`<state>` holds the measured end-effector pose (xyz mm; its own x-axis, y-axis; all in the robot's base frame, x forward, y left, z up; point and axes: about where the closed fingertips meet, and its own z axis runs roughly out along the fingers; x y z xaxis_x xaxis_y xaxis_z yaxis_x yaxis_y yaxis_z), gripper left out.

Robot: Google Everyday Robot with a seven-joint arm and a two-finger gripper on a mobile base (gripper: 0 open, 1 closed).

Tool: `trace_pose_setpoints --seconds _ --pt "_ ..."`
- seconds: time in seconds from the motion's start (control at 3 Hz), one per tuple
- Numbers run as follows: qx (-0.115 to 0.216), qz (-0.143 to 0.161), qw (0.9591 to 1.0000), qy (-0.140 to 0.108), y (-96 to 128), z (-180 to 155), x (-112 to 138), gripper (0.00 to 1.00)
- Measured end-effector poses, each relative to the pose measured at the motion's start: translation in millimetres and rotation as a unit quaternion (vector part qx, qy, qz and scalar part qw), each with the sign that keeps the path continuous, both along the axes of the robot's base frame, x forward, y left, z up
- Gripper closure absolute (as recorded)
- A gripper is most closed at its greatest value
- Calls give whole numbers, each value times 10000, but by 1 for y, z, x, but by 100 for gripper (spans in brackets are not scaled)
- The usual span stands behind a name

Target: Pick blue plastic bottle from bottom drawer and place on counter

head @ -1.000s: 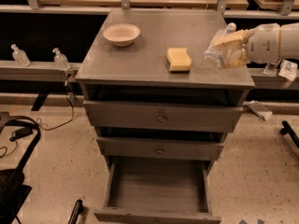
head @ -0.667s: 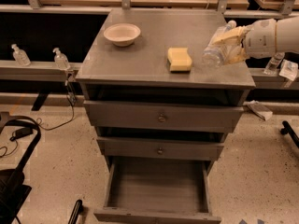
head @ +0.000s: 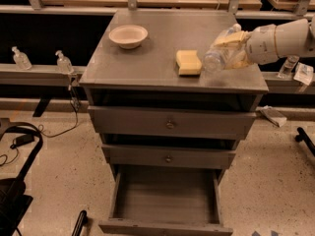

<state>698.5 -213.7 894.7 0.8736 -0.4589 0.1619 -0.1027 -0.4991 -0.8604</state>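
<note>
The blue plastic bottle [head: 220, 52] is clear and tilted on its side, its base toward the left, just over the right part of the counter [head: 147, 58]. My gripper [head: 230, 49] comes in from the right on a white arm and is opening around the bottle with yellowish fingers [head: 231, 38]. The bottle's base is just right of the yellow sponge [head: 188, 62]. The bottom drawer [head: 165, 196] is pulled open below, and its grey floor shows nothing in it.
A pale bowl [head: 128, 36] sits at the counter's back left. Two shallower drawers with knobs [head: 170, 124] are closed. Two pump dispensers [head: 64, 62] stand on the left ledge. A small bottle [head: 287, 66] stands on the right ledge. Black equipment [head: 15, 181] is on the floor at left.
My gripper with the bottle has moved slightly down and left, further over the counter toward the sponge. Nothing else moved.
</note>
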Motion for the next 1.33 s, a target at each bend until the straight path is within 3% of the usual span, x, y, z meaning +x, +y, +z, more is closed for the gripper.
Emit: trace_pose_setpoints --seconds 0.33,0.67,1.0,1.33 --pt "-177 234 9990 326 15 -13 -4 0" --pt "-167 237 9991 308 14 -10 -4 3" --pt "-123 245 9994 195 7 6 0 26" --pt "-346 200 9991 170 -11 21 -1 23"
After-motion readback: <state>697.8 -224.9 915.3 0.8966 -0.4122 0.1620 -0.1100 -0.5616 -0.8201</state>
